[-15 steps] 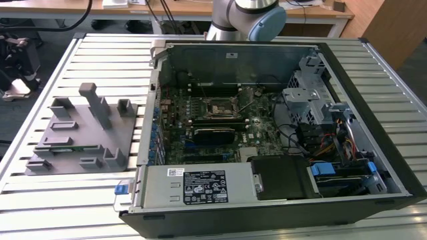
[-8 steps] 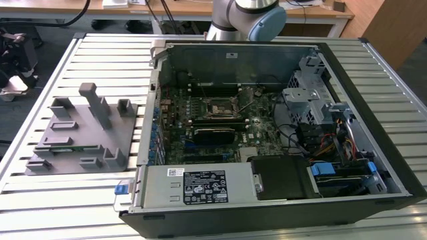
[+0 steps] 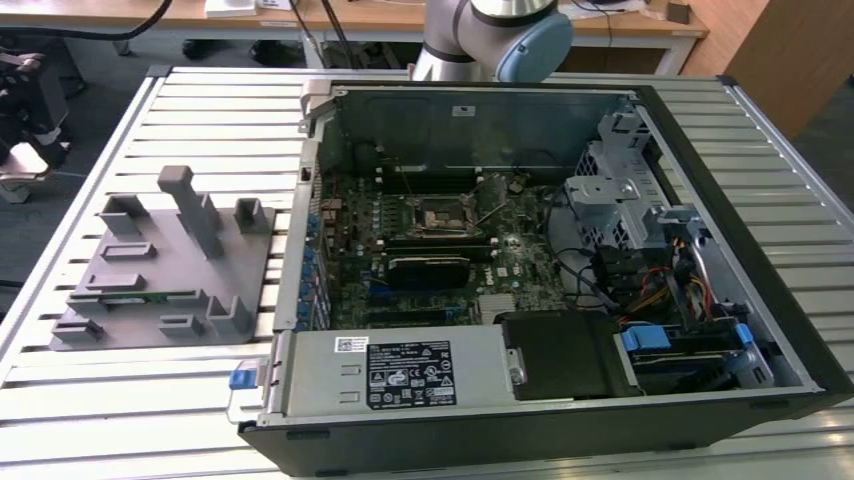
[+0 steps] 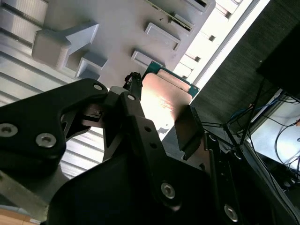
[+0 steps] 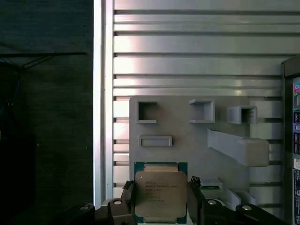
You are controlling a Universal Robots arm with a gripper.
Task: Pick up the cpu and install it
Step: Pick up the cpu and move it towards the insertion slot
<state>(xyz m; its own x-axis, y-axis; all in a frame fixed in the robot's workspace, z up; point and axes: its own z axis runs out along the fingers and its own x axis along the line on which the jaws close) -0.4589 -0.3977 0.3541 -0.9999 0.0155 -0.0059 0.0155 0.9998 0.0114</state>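
Outwardly, in the exterior view, the open computer case (image 3: 534, 430) sits on the slatted table (image 3: 134, 400) with its motherboard (image 3: 400, 290) exposed and the square CPU socket (image 3: 441, 215) near the board's middle. The grey tray (image 3: 134, 255) with upright posts lies at nine o'clock of the case, and the robot arm (image 3: 494, 35) rises at twelve o'clock. In the second wrist view the tool (image 4: 161, 112) is clamped on the cpu (image 4: 161, 93), with black fingers (image 4: 187, 129) pressing two opposite edges, the metal top turned to the camera and the tray (image 4: 117, 28) behind it. In the first wrist view the tool (image 5: 161, 206) flanks the cpu (image 5: 161, 192) on both sides, a thin green border showing around the silver lid. The chip sits over the tray's (image 5: 183, 136) edge, lifted clear of the tray and not resting on it. By my reckoning the chip is light, stiff and flat, its smooth lid slippery and its underside delicate. The opposite edges are therefore the right place to hold it, with modest force and the chip kept level.
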